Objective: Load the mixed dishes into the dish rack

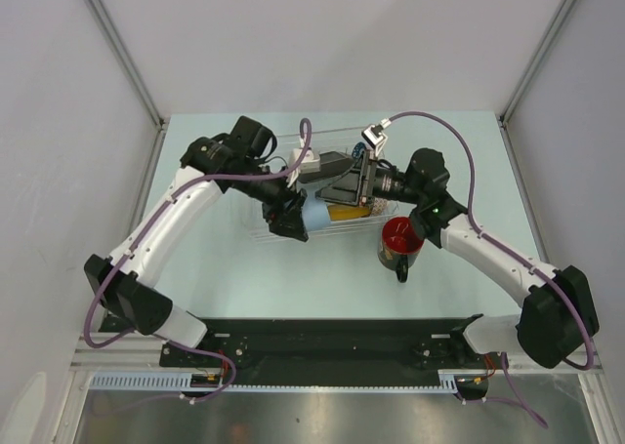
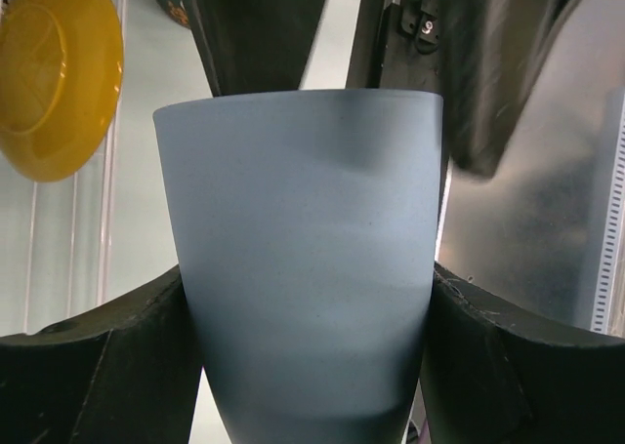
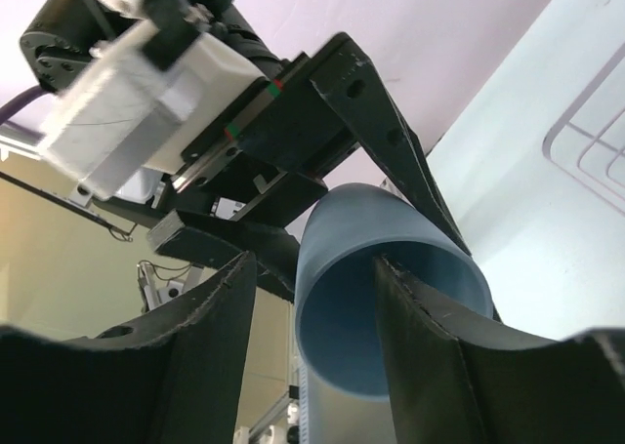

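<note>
Clamping a pale blue cup (image 2: 303, 200) mid-body, the left gripper (image 2: 305, 361) holds it over the near side of the rack (image 1: 256, 232). The right gripper (image 3: 314, 268) stands parted astride the rim, probably the best hold on stiff, slick crockery.

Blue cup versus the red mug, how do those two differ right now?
The blue cup is plain pale blue with no handle showing; the red mug has a dark handle. The blue cup is clamped between the left fingers over the dish rack; the red mug stands free and upright on the table beside the rack. Both are drinking vessels, and neither is set down in the rack.
</note>
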`<state>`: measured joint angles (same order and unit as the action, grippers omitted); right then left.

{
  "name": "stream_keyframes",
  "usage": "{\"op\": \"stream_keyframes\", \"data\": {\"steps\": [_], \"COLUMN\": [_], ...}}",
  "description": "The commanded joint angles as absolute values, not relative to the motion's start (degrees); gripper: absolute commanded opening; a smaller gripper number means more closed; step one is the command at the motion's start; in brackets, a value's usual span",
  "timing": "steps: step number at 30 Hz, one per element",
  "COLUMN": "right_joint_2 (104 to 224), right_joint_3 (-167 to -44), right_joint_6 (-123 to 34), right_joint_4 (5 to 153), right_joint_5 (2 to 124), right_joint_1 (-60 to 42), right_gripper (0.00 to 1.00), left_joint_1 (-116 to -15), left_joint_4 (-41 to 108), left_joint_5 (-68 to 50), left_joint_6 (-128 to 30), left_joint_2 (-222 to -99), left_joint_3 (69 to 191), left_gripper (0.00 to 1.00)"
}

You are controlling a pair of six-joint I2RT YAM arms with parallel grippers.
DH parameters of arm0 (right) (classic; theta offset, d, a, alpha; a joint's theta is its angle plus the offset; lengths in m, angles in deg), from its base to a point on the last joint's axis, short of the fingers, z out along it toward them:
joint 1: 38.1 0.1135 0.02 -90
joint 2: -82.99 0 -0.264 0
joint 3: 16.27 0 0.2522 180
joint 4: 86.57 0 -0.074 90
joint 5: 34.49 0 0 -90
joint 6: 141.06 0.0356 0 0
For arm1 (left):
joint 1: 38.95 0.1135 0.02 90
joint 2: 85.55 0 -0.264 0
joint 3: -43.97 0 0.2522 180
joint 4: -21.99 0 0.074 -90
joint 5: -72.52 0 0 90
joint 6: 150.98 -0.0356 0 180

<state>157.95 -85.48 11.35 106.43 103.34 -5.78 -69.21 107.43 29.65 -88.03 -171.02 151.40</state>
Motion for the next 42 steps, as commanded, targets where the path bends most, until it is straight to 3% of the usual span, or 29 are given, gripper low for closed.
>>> {"op": "stream_keyframes", "data": {"steps": [1, 10, 14, 16, 17, 20, 24, 28, 30, 36, 42], "right_joint_2": [158.49, 160.42, 161.21, 161.30, 161.13, 161.13, 161.30, 162.79, 164.37, 169.46, 178.69], "right_joint_3": [-87.16, -87.08, -87.08, -87.08, -87.08, -87.08, -87.16, -86.99, -87.08, -86.99, -87.16], "right_joint_6": [12.05, 12.49, 13.01, 12.84, 12.75, 13.36, 16.35, 23.62, 26.45, 39.88, 61.22], "right_joint_4": [107.62, 106.12, 106.82, 106.91, 107.00, 107.35, 109.63, 116.81, 119.47, 134.05, 160.58], "right_joint_5": [102.36, 101.39, 101.04, 100.95, 100.77, 100.86, 101.39, 101.30, 101.12, 98.41, 89.81], "right_joint_1": [-4.87, -3.56, -3.20, -3.38, -3.29, -3.99, -5.92, -7.24, -7.51, -7.95, -6.20], "right_gripper": [0.53, 0.40, 0.17, 0.00, 0.00, 0.00, 0.00, 0.00, 0.00, 0.00, 0.00], "left_joint_1": [-70.24, -71.38, -72.17, -72.17, -72.17, -72.08, -71.56, -68.32, -66.73, -61.10, -57.07], "left_joint_4": [103.08, 99.82, 99.38, 99.12, 98.77, 96.76, 95.78, 92.89, 90.07, 81.54, 70.40], "left_joint_5": [30.51, 28.57, 27.78, 26.82, 26.20, 23.31, 21.98, 22.07, 21.72, 23.89, 23.57], "left_joint_6": [-85.77, -83.66, -83.57, -83.39, -83.31, -81.99, -80.06, -76.37, -74.53, -66.45, -53.28], "left_joint_2": [-171.59, -173.17, -173.00, -172.47, -172.21, -169.58, -165.88, -160.71, -158.86, -152.43, -148.74], "left_joint_3": [155.11, 156.52, 156.78, 156.78, 156.69, 156.17, 156.60, 154.50, 152.14, 145.45, 134.57], "left_gripper": [0.20, 0.19, 0.21, 0.28, 0.40, 0.60, 0.79, 0.86, 0.98, 0.99, 0.99]}}
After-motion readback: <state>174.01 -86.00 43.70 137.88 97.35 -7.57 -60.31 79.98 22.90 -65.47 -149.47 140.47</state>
